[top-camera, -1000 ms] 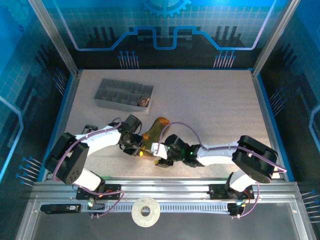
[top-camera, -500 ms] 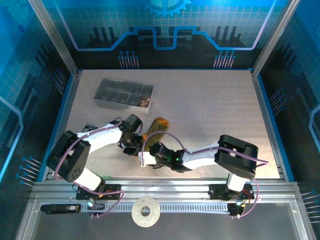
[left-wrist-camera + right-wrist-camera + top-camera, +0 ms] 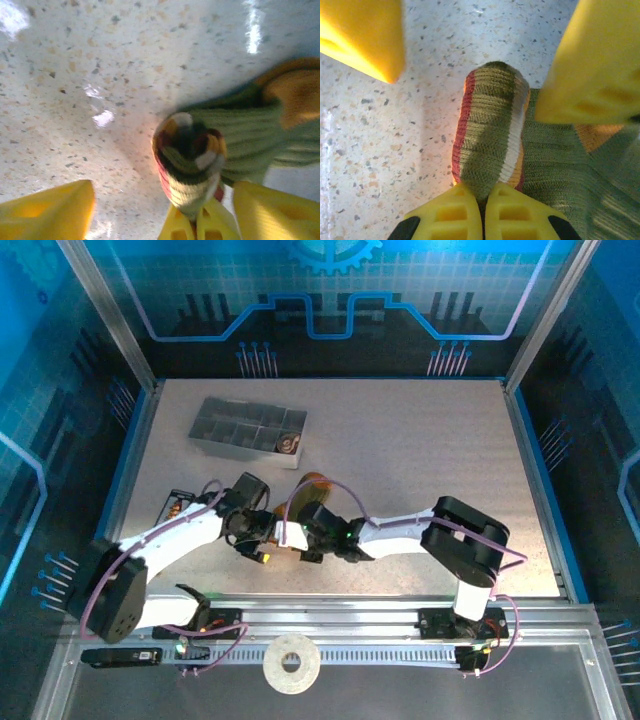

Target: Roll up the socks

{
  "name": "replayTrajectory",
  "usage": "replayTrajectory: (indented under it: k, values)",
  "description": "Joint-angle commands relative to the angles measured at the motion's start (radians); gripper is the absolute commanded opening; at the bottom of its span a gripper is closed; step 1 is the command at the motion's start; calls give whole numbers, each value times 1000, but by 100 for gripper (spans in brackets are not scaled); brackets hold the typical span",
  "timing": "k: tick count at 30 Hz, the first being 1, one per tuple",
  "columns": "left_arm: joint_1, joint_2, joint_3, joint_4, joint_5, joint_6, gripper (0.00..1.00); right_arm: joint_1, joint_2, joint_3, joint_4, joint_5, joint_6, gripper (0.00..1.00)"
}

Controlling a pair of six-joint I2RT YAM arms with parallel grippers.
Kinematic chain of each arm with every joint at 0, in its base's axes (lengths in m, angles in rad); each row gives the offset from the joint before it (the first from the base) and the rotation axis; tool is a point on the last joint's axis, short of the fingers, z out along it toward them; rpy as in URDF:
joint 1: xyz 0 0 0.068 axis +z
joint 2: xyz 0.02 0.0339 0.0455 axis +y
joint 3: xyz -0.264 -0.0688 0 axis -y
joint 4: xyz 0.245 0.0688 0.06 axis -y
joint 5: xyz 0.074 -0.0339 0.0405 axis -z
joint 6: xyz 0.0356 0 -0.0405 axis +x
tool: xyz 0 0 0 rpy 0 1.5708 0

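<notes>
One of the socks, olive green [image 3: 555,165] with a mustard-orange toe [image 3: 300,90], lies near the table's front middle [image 3: 316,490]. Its striped cuff [image 3: 490,130] is folded into a small roll [image 3: 190,160]. My right gripper [image 3: 482,200] is shut on the near end of that roll, and in the top view it sits at the sock's near end [image 3: 295,538]. My left gripper [image 3: 162,195] stands open, with one finger [image 3: 45,210] to the left of the roll and the other to its right, apart from it. A small brownish bundle [image 3: 290,442], too small to identify, lies in the tray.
A grey compartmented tray [image 3: 225,430] stands at the back left. The speckled tabletop [image 3: 430,450] stretches to the right and back. A white tape roll [image 3: 291,664] rests on the rail in front of the arm bases.
My left gripper has let go of the sock and opened. My right gripper has moved left to the cuff and shut on it.
</notes>
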State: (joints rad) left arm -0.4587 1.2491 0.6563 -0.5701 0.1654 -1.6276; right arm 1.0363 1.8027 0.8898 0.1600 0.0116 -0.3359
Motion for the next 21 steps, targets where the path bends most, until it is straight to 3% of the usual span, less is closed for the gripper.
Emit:
replayTrajectory:
  k: [1,5,11,21]
  values:
    - [11,-99,-66,51,-65,-6,79,-59,77,32,-203,-238,138,0]
    - [11,-154,-134,152,-73,-14,74,-112,113,65,-229,-355,219,0]
    - [6,-166,-193,296,-86,22,53,-191,197,146,-312,-510,323,0]
    - [-17,-74,-215,410,-86,78,53,-252,280,249,-418,-633,428,0]
